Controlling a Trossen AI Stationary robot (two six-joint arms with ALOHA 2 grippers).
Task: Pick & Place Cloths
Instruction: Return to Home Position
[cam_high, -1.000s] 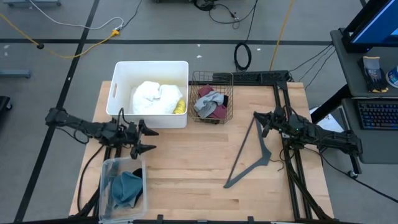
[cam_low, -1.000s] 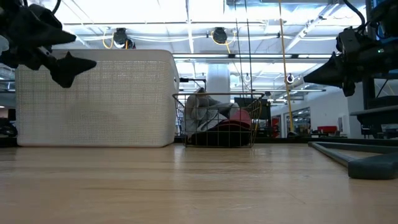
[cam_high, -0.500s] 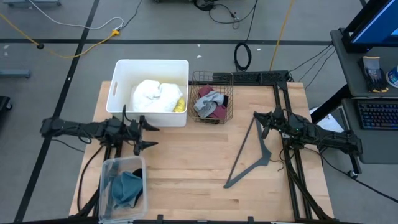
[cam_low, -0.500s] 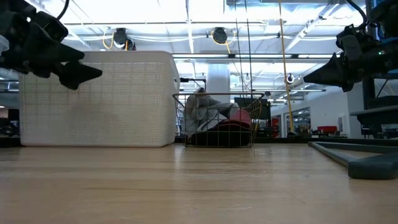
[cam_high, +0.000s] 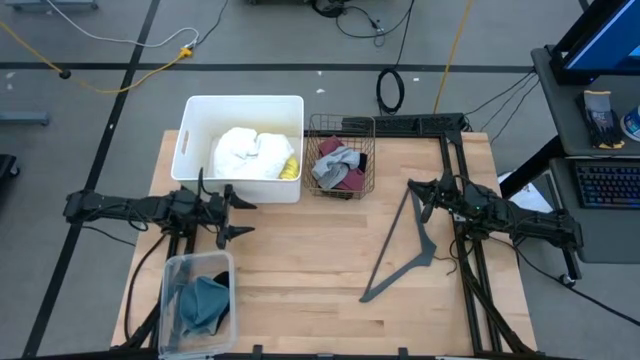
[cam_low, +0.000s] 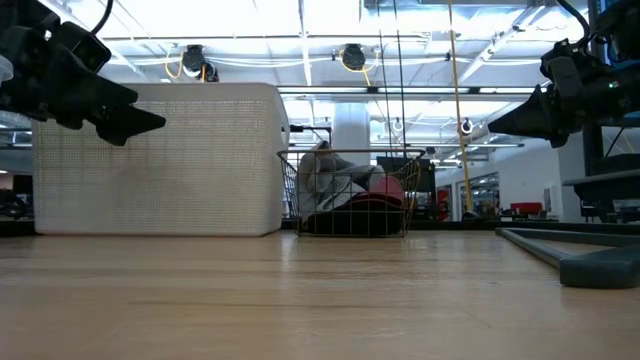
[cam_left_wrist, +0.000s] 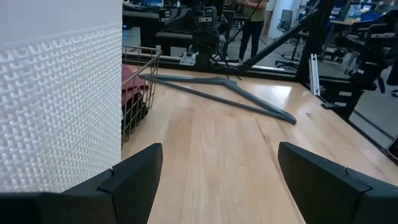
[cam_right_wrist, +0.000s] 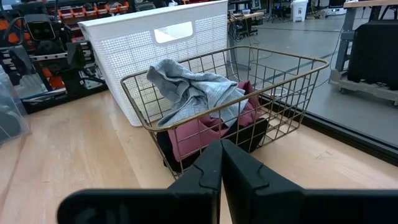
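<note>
We see no cloth loose on the table (cam_high: 300, 270). At upper left, the white bin (cam_high: 190, 130) holds the white cloth (cam_high: 248, 155) and yellow cloth (cam_high: 289, 170). The wire basket (cam_high: 340, 122) just beside it holds the grey cloth (cam_high: 335, 160) and maroon cloth (cam_high: 350, 179). The teal cloth (cam_high: 205, 300) lies in the clear tub (cam_high: 166, 290) at lower left. The left gripper (cam_high: 240, 219) hovers empty and spread wide; the right gripper (cam_high: 413, 196), pinched together on nothing, sits at centre right. We judge the sorting done.

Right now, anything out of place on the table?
Only the hanger: it lies loose on the table near the right gripper, outside any container. The cloths sit inside the white bin, wire basket and clear bin; nothing spilled.
</note>
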